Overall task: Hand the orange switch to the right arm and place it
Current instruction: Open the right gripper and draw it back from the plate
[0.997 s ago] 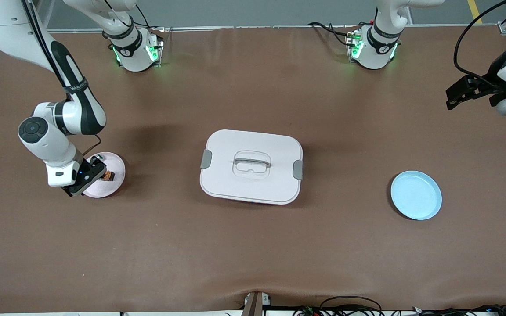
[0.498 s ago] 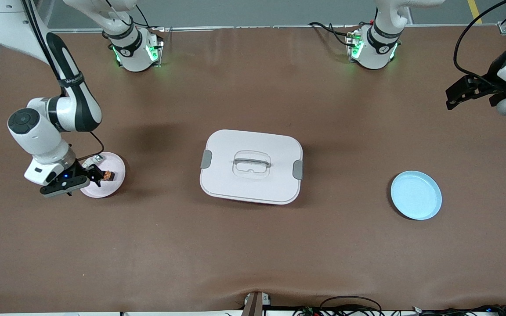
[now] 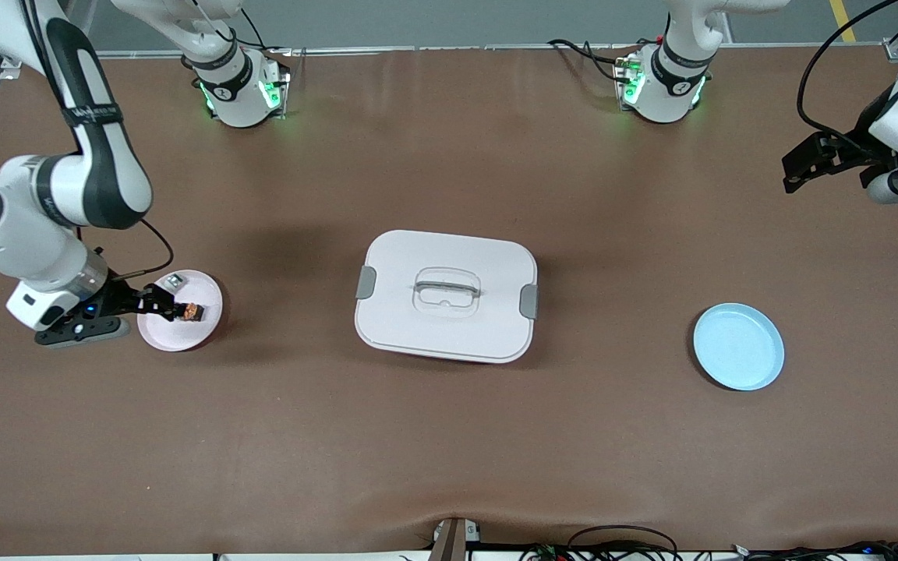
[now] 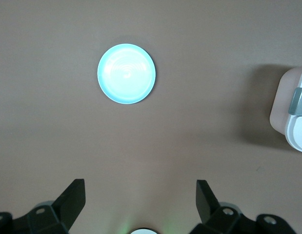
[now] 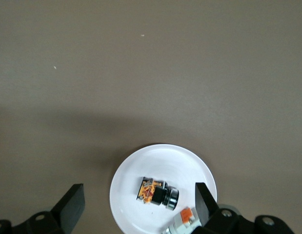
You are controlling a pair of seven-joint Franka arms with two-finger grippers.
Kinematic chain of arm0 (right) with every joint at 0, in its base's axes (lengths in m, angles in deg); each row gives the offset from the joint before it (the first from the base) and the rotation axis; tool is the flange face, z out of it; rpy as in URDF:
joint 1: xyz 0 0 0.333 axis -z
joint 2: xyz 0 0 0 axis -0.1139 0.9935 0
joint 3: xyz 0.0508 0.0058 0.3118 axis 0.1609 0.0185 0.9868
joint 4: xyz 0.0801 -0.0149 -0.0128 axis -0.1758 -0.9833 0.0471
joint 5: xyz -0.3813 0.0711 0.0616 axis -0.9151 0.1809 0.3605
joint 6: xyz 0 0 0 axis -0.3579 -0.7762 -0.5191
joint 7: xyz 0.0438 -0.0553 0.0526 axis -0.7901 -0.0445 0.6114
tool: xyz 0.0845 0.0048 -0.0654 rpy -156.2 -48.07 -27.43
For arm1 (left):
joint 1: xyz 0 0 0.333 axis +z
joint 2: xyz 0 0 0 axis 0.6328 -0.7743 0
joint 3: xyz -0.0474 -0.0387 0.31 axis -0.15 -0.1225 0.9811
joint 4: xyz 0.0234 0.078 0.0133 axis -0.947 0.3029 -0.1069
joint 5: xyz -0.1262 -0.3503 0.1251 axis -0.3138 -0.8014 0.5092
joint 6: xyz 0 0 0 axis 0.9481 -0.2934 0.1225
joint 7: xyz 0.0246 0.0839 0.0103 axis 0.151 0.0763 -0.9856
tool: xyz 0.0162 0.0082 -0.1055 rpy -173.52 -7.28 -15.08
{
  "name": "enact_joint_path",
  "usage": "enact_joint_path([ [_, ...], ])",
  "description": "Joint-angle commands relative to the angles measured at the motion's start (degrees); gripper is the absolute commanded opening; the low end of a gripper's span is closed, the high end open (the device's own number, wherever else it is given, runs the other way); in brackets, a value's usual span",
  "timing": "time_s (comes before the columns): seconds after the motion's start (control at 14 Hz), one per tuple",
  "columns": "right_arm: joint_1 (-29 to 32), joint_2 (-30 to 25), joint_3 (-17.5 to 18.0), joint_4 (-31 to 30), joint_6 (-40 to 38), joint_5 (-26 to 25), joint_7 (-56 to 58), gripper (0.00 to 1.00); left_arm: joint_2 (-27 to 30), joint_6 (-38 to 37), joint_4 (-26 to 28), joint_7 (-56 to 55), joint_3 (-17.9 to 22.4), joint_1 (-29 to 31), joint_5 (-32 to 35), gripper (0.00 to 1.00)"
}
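While the orange switch (image 3: 193, 312) lies on the pink plate (image 3: 184, 335), nothing is held by either gripper. The switch is seen in the right wrist view (image 5: 157, 192) as a small black block with orange marks, lying on its side near the middle of the plate (image 5: 136, 170). A grey-white part with an orange tab (image 5: 182, 219) is also on the plate, just beside the switch and apart from it. In the front view this part (image 3: 175, 281) is seen farther from the front camera than the switch.

The right gripper (image 3: 154, 303) is rising over the rim of the pink plate, at the right arm's end of the table. Its fingers (image 5: 72, 204) are spread wide apart and nothing is between them. The switch is not touched by them.

The left gripper (image 3: 796, 167) is held up over the bare brown table (image 3: 449, 436) at the left arm's end, where the left arm waits. Its fingers (image 4: 72, 197) are also spread wide and nothing is gripped. A light blue plate (image 3: 738, 347) is seen under it in the left wrist view (image 4: 126, 73).

A white box lid with a handle (image 3: 446, 295) is set in the middle of the table, between the two plates and well apart from both.
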Motion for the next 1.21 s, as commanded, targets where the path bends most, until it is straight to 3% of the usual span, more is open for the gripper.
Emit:
enact_joint_path([
  [0.0, -1.3, -0.1, -0.1, 8.0, -10.2, 1.1, -3.7, 1.00, 0.7, -1.0, -0.2, 0.9, 0.0, 0.3, -1.1, 1.00],
  [0.21, -2.8, -1.9, -0.1, 13.6, -18.8, 0.4, -8.5, 1.00, 0.5, -1.1, 0.0, 1.5, 0.0, 0.7, -1.3, 1.00],
  [1.14, -2.3, -14.5, -0.5, 13.4, -29.4, -0.6, -10.4, 1.00, 0.7, -0.3, -0.2, 6.0, 0.0, 3.6, -3.9, 1.00],
])
